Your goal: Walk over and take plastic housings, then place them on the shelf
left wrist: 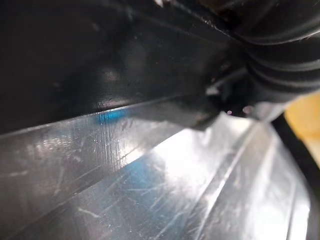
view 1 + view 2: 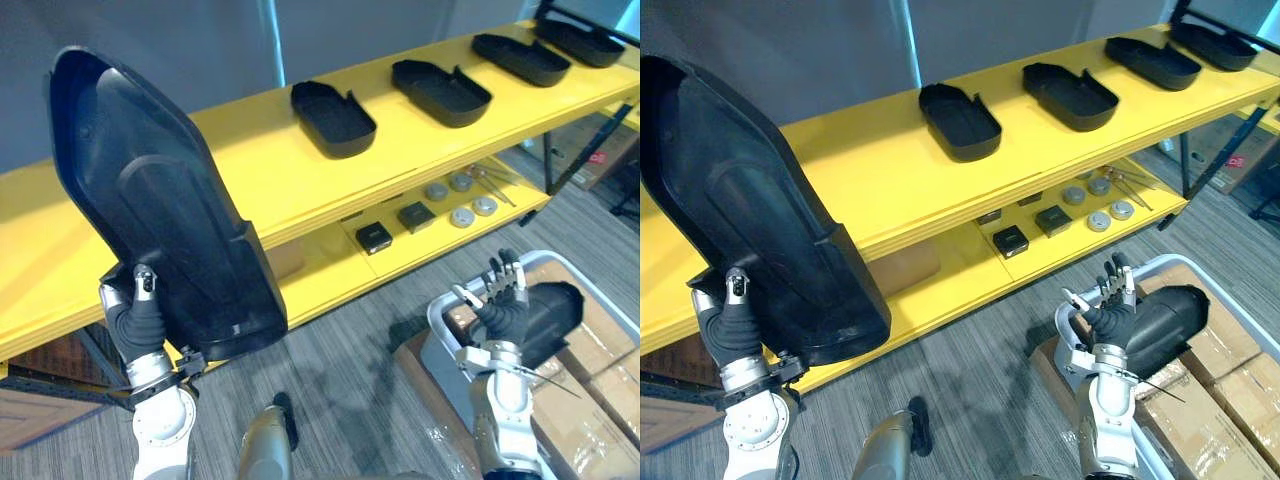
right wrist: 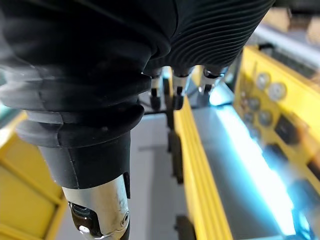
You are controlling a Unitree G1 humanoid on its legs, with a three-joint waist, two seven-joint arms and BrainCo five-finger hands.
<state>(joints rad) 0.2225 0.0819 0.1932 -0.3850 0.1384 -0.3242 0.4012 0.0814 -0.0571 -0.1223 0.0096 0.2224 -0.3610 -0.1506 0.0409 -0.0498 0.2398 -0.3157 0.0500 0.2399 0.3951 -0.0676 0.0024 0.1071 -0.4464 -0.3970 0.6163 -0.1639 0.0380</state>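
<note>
Yellow shelf (image 2: pixel 250 150) is carrying four black housings (image 2: pixel 333 118) in a row on its top board. Left hand (image 2: pixel 135 315) is gripping a large black housing (image 2: pixel 150 200) upright before the shelf, thumb on its face. Right hand (image 2: pixel 503 300), fingers straight, is hovering over another housing (image 2: pixel 555 305) lying in a grey bin (image 2: pixel 432 325).

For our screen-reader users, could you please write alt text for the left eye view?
The robot's left hand holds up a large black plastic housing before a yellow shelf carrying four more housings. Its open right hand hovers at a grey bin holding another housing.
</note>
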